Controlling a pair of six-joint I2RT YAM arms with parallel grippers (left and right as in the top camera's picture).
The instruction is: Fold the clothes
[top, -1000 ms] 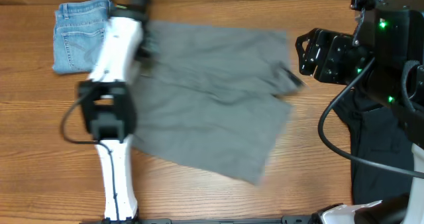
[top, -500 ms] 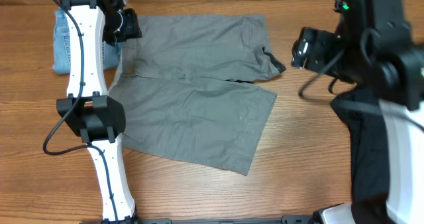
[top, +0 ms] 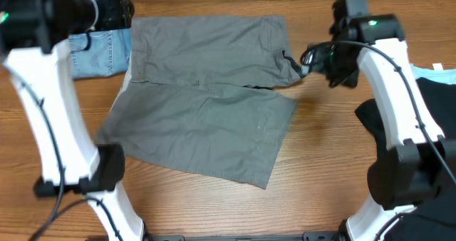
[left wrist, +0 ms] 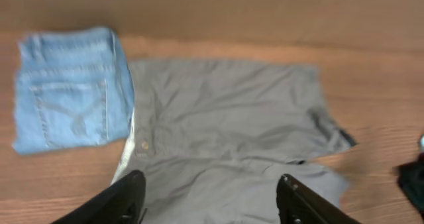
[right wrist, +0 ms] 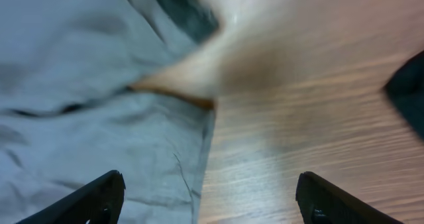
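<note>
Grey shorts [top: 206, 98] lie spread flat in the middle of the table, waistband to the left and the two legs side by side. In the left wrist view the grey shorts [left wrist: 225, 118] show a button beside the pale lining. My left gripper [top: 112, 6] hangs high over the back left corner; in its own view the left gripper [left wrist: 212, 201] is open, with nothing between its fingers. My right gripper [top: 311, 58] is at the shorts' right hem. Seen from the wrist, the right gripper [right wrist: 212, 197] is open above that hem, with the grey shorts [right wrist: 79, 85] below.
Folded blue denim shorts [top: 100, 52] lie at the back left, next to the grey waistband; the denim shorts [left wrist: 66, 88] also show in the left wrist view. A black garment [top: 399, 127] and a light-blue one [top: 438, 71] are piled at the right.
The left gripper has opened, let go of the grey shorts' waistband and risen. The shorts have settled flat. The right arm has swung in toward the right hem.
</note>
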